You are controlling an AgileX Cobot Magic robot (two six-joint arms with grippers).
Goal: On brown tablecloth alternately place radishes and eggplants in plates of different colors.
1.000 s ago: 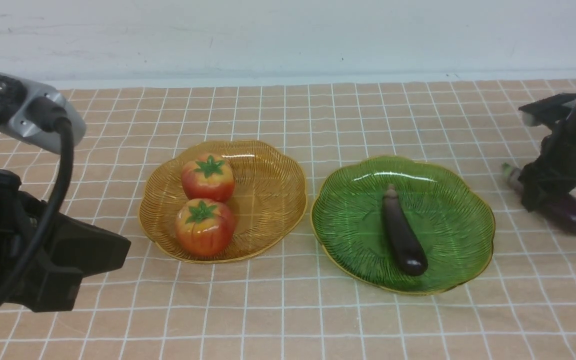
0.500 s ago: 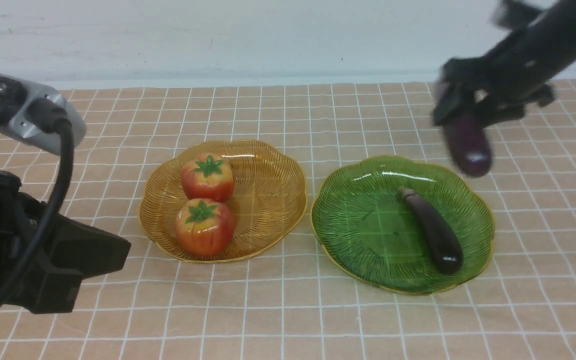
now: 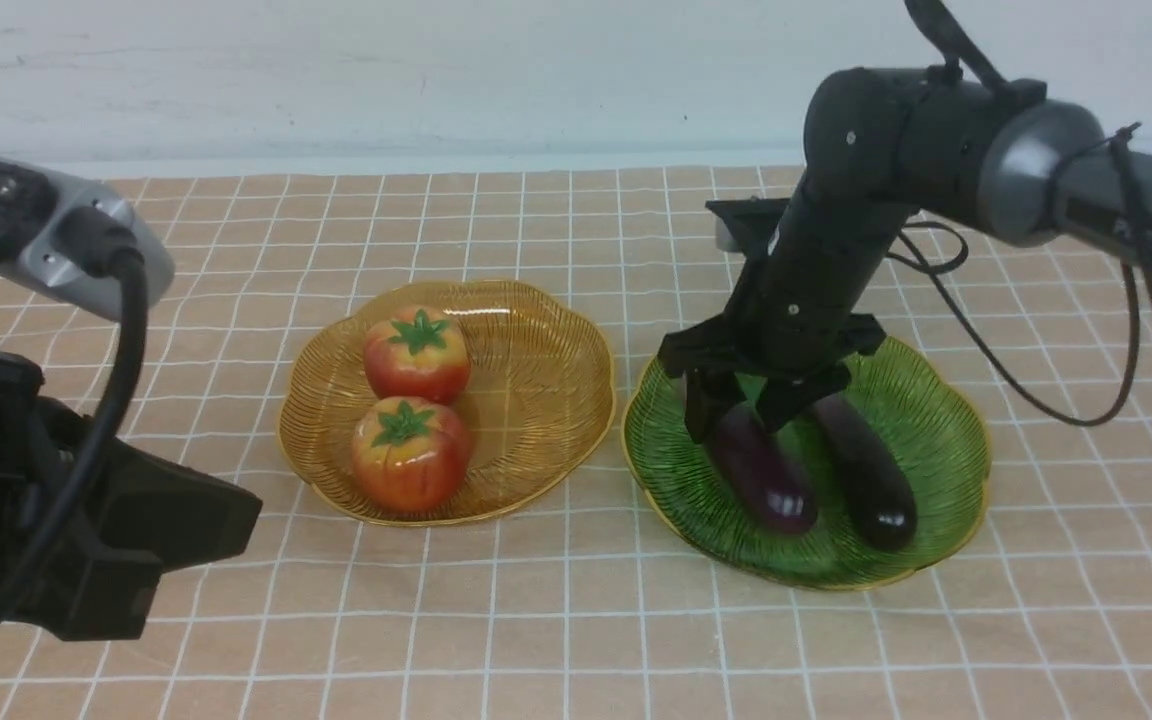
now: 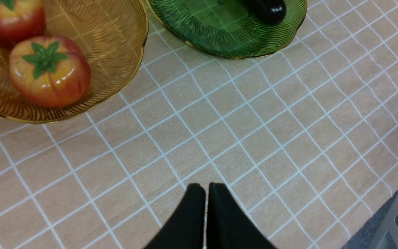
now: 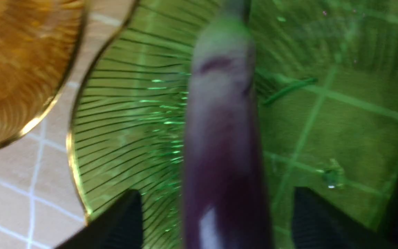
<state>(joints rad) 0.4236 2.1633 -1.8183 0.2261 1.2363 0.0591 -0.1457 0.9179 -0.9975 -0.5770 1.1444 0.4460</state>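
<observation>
Over the green plate, the right end effector points down with its jaws spread on either side of one eggplant, clear of its skin. That eggplant lies in the plate beside a second eggplant. The right arm reaches in from the right and bends down steeply. The left end effector is pressed together above the brown tablecloth. Two radishes sit in the amber plate.

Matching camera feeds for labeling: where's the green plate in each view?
Front view: green plate right of centre, under the right gripper.
Left wrist view: cropped by the frame edge, beside the amber plate.
Right wrist view: fills most of the frame.
Shared landmark: the amber plate next to it, in all three views.
</observation>
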